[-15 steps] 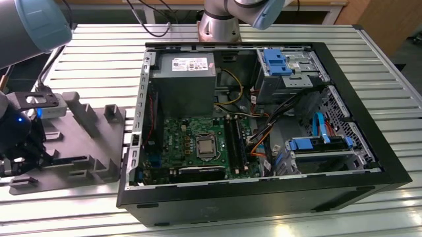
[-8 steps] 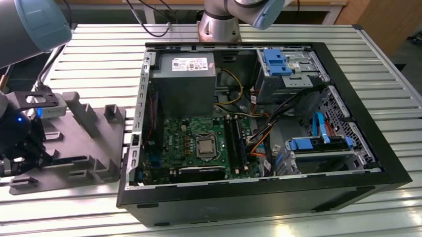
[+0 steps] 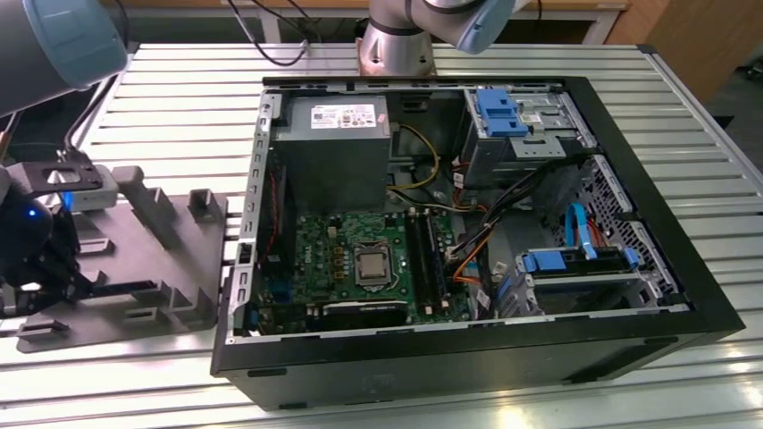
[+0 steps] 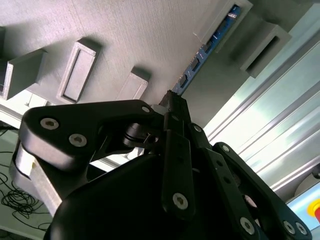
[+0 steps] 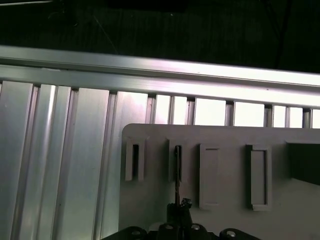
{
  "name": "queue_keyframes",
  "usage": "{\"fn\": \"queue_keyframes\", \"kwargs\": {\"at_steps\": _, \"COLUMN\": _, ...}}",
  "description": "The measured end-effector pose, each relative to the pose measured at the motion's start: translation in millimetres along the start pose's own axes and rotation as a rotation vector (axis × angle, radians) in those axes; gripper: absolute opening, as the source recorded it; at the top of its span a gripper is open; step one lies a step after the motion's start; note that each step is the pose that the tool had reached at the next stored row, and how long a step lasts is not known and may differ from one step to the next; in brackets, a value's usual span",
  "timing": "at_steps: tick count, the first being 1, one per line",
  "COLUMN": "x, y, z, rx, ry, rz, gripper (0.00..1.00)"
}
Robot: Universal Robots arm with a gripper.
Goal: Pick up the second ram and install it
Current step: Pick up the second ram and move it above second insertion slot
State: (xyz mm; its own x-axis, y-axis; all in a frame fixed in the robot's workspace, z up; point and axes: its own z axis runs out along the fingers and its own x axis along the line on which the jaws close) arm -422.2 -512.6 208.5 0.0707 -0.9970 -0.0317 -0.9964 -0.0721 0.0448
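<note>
On grey tray, gripper pinches second ram.

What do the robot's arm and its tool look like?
The arm is made of silvery grey tubes with pale blue caps at the joints. The tool is black, built from flat linked bars with round silver screws.
</note>
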Motion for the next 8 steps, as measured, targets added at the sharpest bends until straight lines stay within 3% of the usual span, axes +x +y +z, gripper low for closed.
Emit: {"fn": "queue_keyframes", "kwargs": {"at_steps": 8, "x": -0.2, "y": 0.3, "z": -6.8, "rx": -0.0001, "ry": 0.0, "rz": 0.0, "gripper": 0.11}}
